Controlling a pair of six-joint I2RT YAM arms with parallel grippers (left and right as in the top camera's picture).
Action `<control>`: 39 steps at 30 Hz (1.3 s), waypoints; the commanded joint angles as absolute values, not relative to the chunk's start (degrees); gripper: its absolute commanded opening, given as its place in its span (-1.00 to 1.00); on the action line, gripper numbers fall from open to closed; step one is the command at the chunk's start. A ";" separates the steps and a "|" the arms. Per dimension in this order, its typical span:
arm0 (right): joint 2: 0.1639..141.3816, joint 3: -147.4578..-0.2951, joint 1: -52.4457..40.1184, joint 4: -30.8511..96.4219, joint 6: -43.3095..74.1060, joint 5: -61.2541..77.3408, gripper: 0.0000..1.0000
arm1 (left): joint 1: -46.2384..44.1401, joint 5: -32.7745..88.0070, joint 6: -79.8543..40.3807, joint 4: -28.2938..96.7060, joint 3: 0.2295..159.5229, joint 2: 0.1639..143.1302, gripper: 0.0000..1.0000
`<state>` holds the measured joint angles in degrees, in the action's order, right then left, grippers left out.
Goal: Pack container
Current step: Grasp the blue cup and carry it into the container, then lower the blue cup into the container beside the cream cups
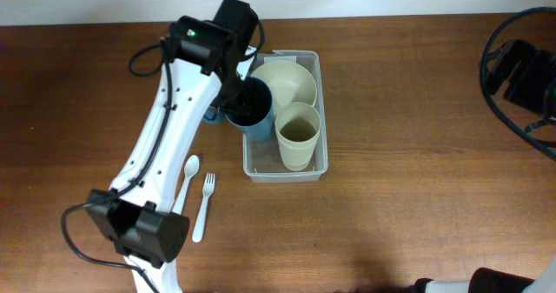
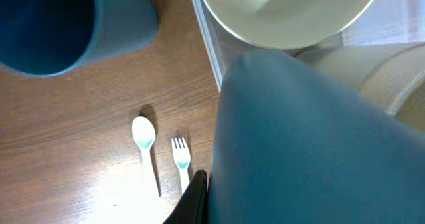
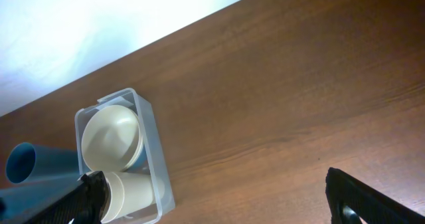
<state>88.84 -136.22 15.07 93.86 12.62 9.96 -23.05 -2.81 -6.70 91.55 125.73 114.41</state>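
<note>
The container (image 1: 320, 110), a clear rectangular tub, stands mid-table and holds a cream bowl (image 1: 287, 83) and a cream cup (image 1: 298, 135). My left gripper (image 1: 241, 93) is shut on a dark blue cup (image 1: 254, 112), which hangs over the tub's left wall beside the bowl. In the left wrist view that blue cup (image 2: 312, 137) fills the foreground, with one black finger (image 2: 198, 196) pressed against its side and the other finger hidden. My right gripper (image 3: 212, 184) is open wide, high above bare wood, far right of the container (image 3: 151, 151).
A second blue cup (image 2: 60, 24) stands on the table just left of the tub, partly under my left arm (image 1: 174, 128). A white spoon (image 1: 190, 173) and fork (image 1: 202, 208) lie near the tub's front-left corner. Black cables (image 1: 521, 76) sit at the right edge.
</note>
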 commanded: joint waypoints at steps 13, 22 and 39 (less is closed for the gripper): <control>88.88 -136.66 15.51 93.69 12.23 9.82 0.97 | -24.25 -2.74 -6.85 84.64 116.88 117.32 -0.97; 88.88 -136.66 15.51 93.69 12.23 9.82 0.98 | -24.25 -2.33 -7.25 84.60 116.29 117.32 -0.97; 88.88 -136.66 15.51 93.69 12.23 9.82 0.98 | -24.25 -2.79 -8.12 92.88 125.29 116.62 -0.95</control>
